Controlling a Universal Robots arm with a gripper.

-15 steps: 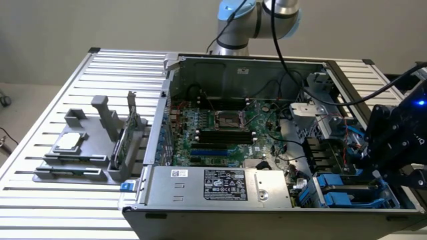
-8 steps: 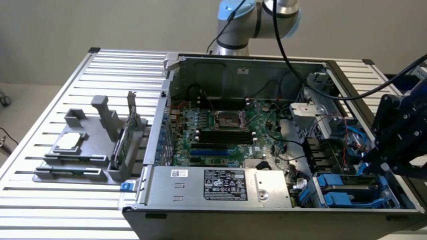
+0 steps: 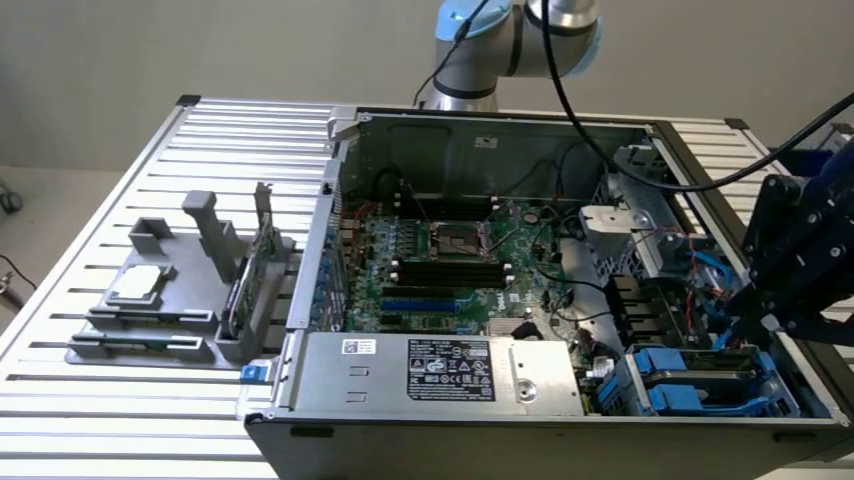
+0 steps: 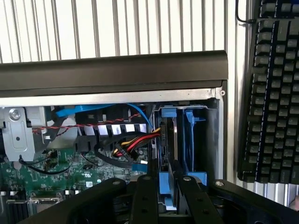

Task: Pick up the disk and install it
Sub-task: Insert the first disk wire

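Note:
The disk (image 4: 167,140) stands edge-on, a thin dark slab with blue carrier rails (image 4: 190,135), its far end inside the blue drive bay (image 3: 694,390) at the case corner on the exterior view's right. My gripper (image 4: 167,181) is part open over its near end, with the black fingers (image 4: 145,196) a little apart. In the exterior view the black gripper (image 3: 754,325) hangs just above that bay, over the open computer case (image 3: 534,425).
A grey power-supply box (image 3: 447,372) lies along the case front and the green motherboard (image 3: 441,265) behind it. Red, yellow and blue cables (image 4: 135,142) run beside the bay. A grey fixture holds a square chip (image 3: 140,285). A black keyboard (image 4: 275,93) lies outside the case.

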